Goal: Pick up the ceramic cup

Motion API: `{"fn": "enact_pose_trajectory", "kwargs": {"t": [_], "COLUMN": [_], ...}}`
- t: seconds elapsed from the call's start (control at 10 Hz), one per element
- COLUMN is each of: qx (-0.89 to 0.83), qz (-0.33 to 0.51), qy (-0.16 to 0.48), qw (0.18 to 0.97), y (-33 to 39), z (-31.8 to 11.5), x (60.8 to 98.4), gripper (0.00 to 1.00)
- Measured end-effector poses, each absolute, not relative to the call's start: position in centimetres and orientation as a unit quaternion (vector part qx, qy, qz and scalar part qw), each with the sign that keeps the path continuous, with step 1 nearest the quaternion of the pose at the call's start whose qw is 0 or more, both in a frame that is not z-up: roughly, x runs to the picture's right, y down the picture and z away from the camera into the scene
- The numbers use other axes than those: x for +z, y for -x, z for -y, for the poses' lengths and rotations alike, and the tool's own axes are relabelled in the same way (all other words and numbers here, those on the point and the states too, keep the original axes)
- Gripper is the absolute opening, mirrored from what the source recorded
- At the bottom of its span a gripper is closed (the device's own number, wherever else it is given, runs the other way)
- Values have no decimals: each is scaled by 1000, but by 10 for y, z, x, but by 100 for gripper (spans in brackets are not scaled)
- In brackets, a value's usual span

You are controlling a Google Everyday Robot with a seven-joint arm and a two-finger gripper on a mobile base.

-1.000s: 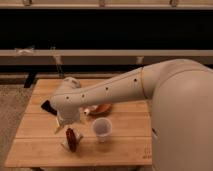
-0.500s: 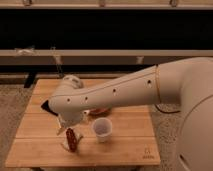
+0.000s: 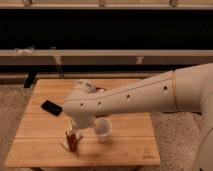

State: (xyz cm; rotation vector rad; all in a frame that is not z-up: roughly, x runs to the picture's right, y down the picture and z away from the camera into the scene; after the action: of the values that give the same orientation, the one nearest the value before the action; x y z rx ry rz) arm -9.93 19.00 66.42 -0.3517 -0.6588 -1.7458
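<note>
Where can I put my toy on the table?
Bare wood lies right of the cup and at the table's front-left corner. The middle is crowded: the claw hangs just left of the cup, under the arm.

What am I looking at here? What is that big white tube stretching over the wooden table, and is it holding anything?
The big white tube is a robot's arm, reaching in from the right of the picture over a wooden table. There is just this one view, from a camera looking down on the table. Where that camera is mounted cannot be told.

At the arm's end is its pincer, two fingers for grasping, pointing down near the table's front left. It is open and holds nothing.

Just to its right in the picture stands a small white ceramic cup, upright. That is the thing the robot is meant to pick up. The pincer is beside the cup, not around it.

A flat black object lies farther back on the left.
</note>
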Motion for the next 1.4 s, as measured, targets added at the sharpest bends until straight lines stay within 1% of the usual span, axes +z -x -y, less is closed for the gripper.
{"fn": "enact_pose_trajectory", "kwargs": {"t": [0.3,0.9,1.0,1.2,1.3,1.4], "qx": [-739,-739,-739,-735,-733,-729], "qz": [267,239,237,233,232,231], "qy": [162,210,215,222,222,219], "qw": [597,594,593,597,599,607], "y": [86,77,75,68,65,59], "z": [-197,-218,-221,-222,-222,-220], "x": [687,729,734,741,741,742], "gripper": [80,79,76,54,46,34]}}
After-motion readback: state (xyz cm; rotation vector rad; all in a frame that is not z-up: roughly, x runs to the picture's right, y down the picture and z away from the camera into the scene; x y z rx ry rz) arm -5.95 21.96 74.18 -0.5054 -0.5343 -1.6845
